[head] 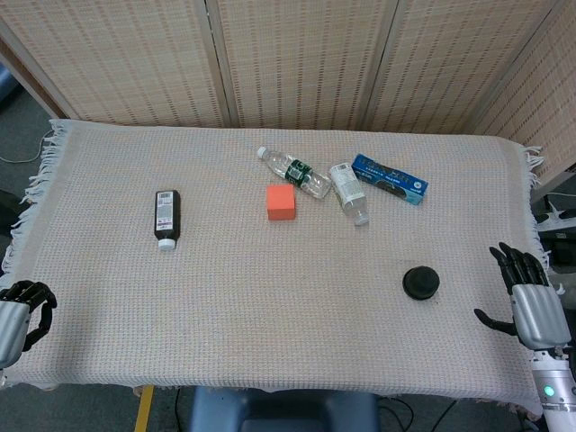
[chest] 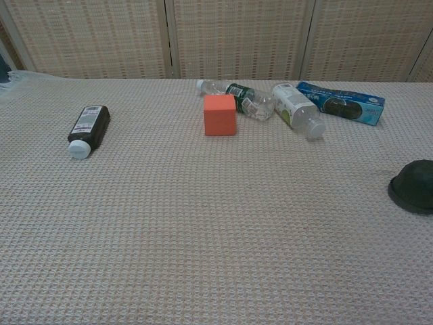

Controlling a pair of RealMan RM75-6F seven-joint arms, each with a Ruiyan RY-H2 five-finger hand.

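Hands idle at near table edge: my right hand (head: 531,301) empty with fingers spread, just right of round black rubber puck (head: 420,283); my left hand (head: 20,315) curled in, empty. I judge nothing begun; puck untouched, well nearer than orange foam cube (head: 282,202).

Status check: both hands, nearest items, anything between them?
Left hand curled, holding nothing. Right hand open, fingers apart. Black round cap nearest right hand, untouched. Nothing between.
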